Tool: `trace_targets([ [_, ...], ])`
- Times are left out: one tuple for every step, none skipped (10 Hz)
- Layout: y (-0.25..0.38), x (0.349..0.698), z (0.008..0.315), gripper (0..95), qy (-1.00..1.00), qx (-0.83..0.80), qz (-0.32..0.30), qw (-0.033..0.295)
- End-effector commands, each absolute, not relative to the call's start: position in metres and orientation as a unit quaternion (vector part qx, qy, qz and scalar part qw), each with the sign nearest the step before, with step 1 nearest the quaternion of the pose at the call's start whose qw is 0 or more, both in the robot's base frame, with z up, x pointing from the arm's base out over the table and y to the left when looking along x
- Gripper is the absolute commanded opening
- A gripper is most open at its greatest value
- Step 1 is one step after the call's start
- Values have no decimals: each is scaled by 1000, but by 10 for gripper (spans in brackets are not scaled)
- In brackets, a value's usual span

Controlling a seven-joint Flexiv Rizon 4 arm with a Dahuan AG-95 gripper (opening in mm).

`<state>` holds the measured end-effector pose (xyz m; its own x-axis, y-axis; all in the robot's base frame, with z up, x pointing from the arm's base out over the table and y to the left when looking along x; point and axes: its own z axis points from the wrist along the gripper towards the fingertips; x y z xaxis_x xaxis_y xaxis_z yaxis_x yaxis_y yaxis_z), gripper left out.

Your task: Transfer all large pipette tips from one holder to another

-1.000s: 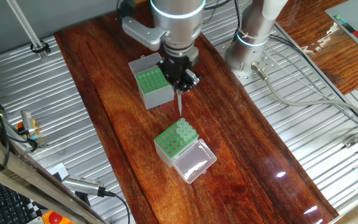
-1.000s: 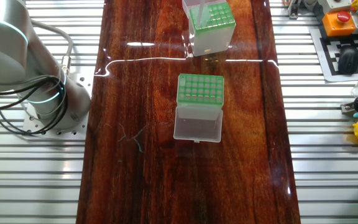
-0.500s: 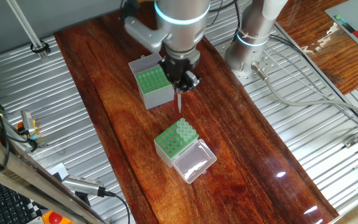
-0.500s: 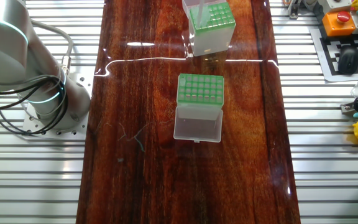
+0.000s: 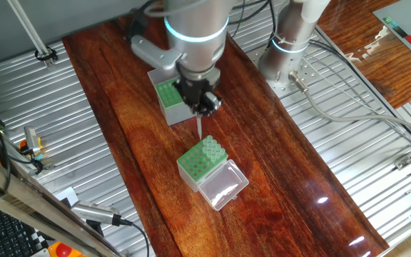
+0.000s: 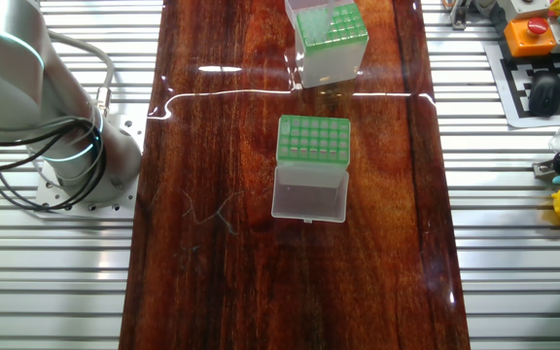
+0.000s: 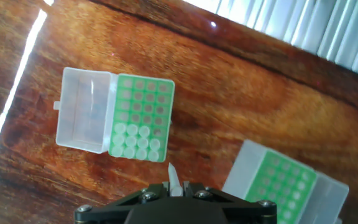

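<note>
A pale translucent pipette tip, clamped in the two-finger gripper, has been carried off the taller grey-sided holder behind, toward the shorter clear-lidded green-topped box just ahead.

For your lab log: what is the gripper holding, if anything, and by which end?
The gripper holds one large pipette tip by its wide collar end, point hanging downward.

Bright even light; glare streaks on glossy table, hand view soft

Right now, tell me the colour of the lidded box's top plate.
Green, dotted with round holes; the lidded box shows best in the hand view.
</note>
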<state>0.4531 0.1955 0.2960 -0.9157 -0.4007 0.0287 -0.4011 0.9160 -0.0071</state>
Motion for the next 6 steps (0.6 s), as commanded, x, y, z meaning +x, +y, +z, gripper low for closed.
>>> trace_targets([
  [199,453,294,0,-981,195,11,11],
  [202,453,293,0,-981,193,12,12],
  [204,454,292,0,-981,192,13,12],
  [204,454,291,0,-981,193,12,11],
  [204,454,290,0,-981,194,12,10],
  [204,455,289,0,-981,194,12,10],
])
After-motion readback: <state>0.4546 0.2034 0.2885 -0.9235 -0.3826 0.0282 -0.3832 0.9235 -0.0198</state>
